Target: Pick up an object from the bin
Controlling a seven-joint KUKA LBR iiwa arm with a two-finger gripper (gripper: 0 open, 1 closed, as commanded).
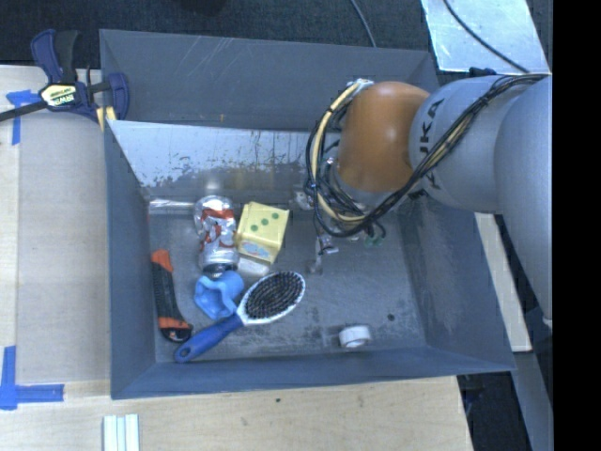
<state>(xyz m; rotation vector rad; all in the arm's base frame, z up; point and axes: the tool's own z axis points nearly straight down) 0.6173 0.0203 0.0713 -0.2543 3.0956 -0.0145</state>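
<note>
The grey bin (282, 83) slopes inward on every side. My arm (488, 148) comes in from the right, with its orange cover (376, 144) by the back wall, right of the middle. My hand (319, 250) hangs low over bare floor and holds nothing I can see; I cannot tell whether it is apart or together. Near-left of it lies the blue-handled brush (272, 297). Just left stands the yellow block with green dots (263, 228), touching the red-and-silver can (216, 233). I judge the block the likeliest pick: shift left and descend straight, staying off the can. The left side is crowded. The right floor is open except for a small white cap (354, 336) by the near wall.
</note>
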